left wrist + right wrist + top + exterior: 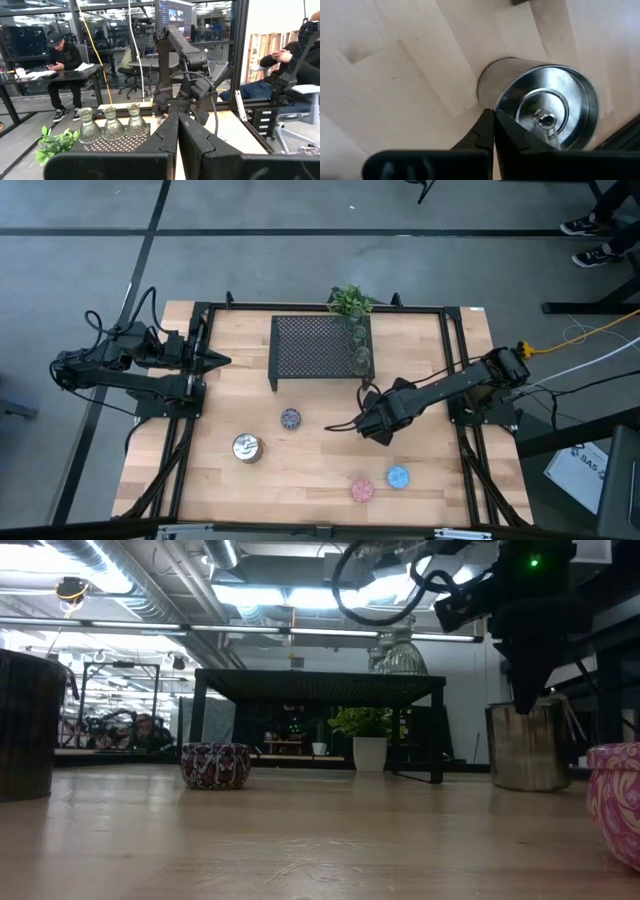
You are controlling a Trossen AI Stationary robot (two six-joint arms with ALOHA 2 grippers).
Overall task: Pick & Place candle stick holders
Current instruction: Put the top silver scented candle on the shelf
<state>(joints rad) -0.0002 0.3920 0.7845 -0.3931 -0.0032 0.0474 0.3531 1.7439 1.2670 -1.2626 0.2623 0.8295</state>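
Observation:
My right gripper point(375, 427) is shut and points down over a shiny silver candle holder point(540, 107), which stands upright on the table; the low view point(525, 745) shows it too. Its tips point(493, 114) stand at the holder's top rim. A second silver holder point(247, 447), a purple one point(290, 418), a pink one point(361, 489) and a blue one point(398, 476) stand on the table. Three olive-green glass cups point(112, 125) stand on the black mesh rack point(315, 345). My left gripper point(215, 361) is shut and waits at the table's left. My right gripper's shut fingertips come from above and stand at the silver holder's top rim point(502, 107), on its edge. I cannot tell whether they touch it. The holder stands upright with its base on the table.
A small green plant point(350, 302) stands behind the rack at the far edge. The rack stands on thin legs point(438, 730). Bare wood point(320, 470) lies between the holders near the front. People sit at desks beyond the table point(62, 55).

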